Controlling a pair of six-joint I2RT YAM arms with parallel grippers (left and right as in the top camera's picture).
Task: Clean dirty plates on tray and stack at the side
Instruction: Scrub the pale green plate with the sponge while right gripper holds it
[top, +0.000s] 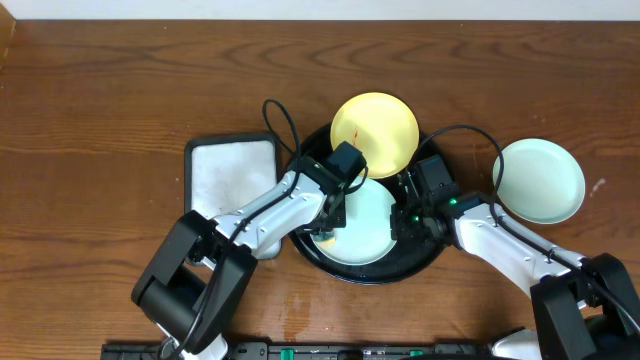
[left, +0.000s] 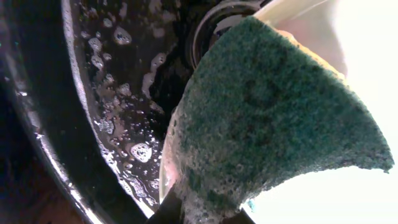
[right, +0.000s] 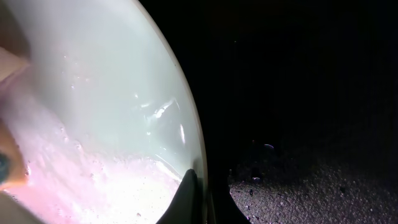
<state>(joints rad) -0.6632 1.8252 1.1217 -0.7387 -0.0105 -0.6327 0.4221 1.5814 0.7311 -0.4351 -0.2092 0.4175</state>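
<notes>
Sponge: clamped by left gripper, pressed onto mint plate for scrubbing.
Rim: pinched by right gripper so plate is steadied on tray.

Dark brown wood-grain tabletop fills nearly whole overhead view; grain runs left to right, with darker swirls. Narrow off-white strip along far edge, wall or floor, cannot tell which. Tan sliver at far left corner. Light even and soft; faint sheen on wood, shadows weak
</notes>
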